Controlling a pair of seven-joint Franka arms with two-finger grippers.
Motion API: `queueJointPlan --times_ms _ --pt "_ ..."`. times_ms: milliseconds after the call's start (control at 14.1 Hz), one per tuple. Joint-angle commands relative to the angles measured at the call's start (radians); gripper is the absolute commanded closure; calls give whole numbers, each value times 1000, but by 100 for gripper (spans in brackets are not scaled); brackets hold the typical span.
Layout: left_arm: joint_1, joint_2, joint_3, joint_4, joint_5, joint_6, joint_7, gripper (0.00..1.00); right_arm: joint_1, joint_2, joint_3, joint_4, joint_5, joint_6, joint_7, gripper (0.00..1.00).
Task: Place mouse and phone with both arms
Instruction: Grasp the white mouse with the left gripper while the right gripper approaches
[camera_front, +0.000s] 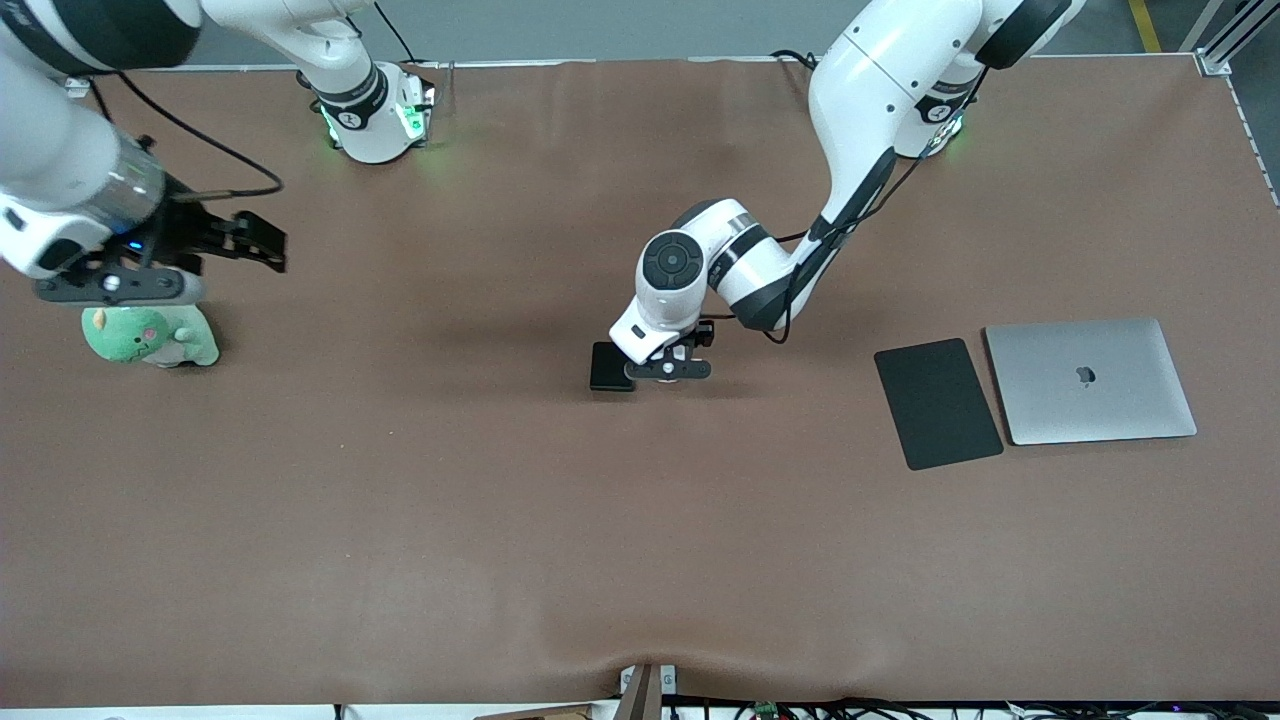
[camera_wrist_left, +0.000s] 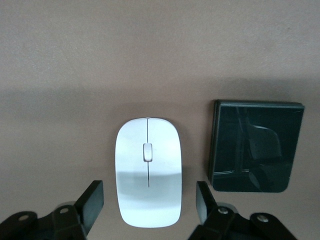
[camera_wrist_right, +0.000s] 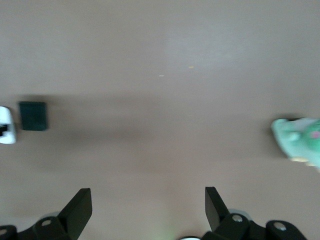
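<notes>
The white mouse (camera_wrist_left: 148, 170) lies on the brown table, side by side with the black phone (camera_wrist_left: 256, 146), a small gap between them. My left gripper (camera_wrist_left: 148, 202) is open and low over the mouse, with one finger on each side of its end and neither touching it. In the front view the left gripper (camera_front: 672, 362) hides the mouse, and the phone (camera_front: 612, 367) shows beside it toward the right arm's end. My right gripper (camera_front: 262, 243) is open and empty in the air over bare table near that end. Its wrist view (camera_wrist_right: 147, 205) shows the phone (camera_wrist_right: 33, 115) far off.
A green plush toy (camera_front: 150, 337) sits under the right arm's hand and also shows in the right wrist view (camera_wrist_right: 298, 140). A matte black mouse pad (camera_front: 937, 402) and a closed silver laptop (camera_front: 1090, 380) lie side by side toward the left arm's end.
</notes>
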Motion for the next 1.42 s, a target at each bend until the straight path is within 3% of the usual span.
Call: queueJointPlan --times_ms 0,355,426,639,710,994,1348 --pt "-15 23 7 15 32 4 -40 20 43 39 -7 5 80 32 95 0" --pt "-25 47 10 17 33 6 -40 25 119 128 -7 -15 107 153 107 0" --pt "-25 50 10 17 33 6 -38 30 123 148 -7 -17 109 169 109 0" --pt "-15 38 10 16 33 -5 -35 68 137 197 -9 -26 109 195 109 0" --pt "-8 17 12 11 35 -31 -35 72 139 197 -7 -56 109 234 109 0" --pt "119 -193 9 -1 65 -288 56 76 189 215 -9 -162 109 425 127 0" --pt "398 -362 3 -150 67 -297 372 77 313 361 -9 -129 107 564 213 0"
